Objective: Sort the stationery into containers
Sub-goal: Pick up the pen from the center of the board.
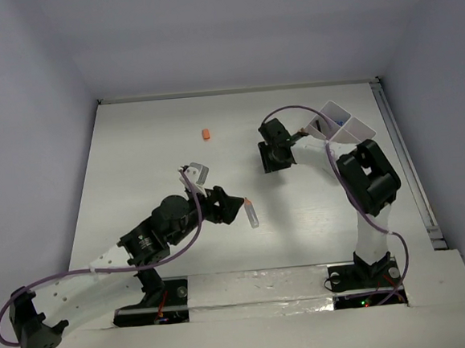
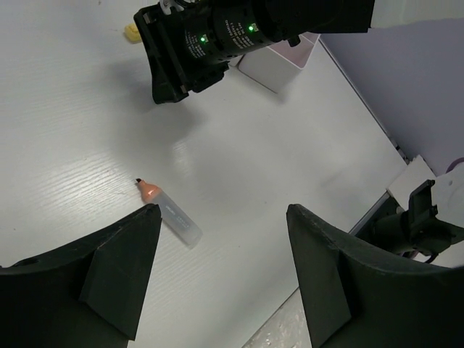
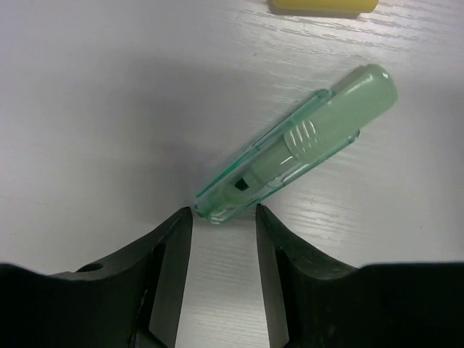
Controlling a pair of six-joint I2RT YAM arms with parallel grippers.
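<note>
Presently, item by item.

- Right gripper: low over the table, upper centre of the top view. Jaws narrow, one finger on each side of the near end of the green clip. A sliver of gap shows on both sides, so it does not look pinched yet.
- Green clip: flat on the table, slanting toward the upper right of the right wrist view.
- Yellow piece: on the table just beyond the clip, cut off by the top edge of that view.
- Tray: upper right of the top view, near the right arm. Its compartments hold a dark item and a blue one, their kinds unreadable, so some things are already sorted.
- Left gripper: centre of the top view, jaws wide and holding nothing.
- Tube: grey with an orange cap, lying on the table just beside the left-hand finger's tip, not between the fingers.
- Orange bit: alone on the table, upper middle of the top view, well apart from both grippers.

Progress, as a judgement: at least four items lie outside the tray. The clip pick is about to begin and the tube looks next in line, so much remains to do.
</note>
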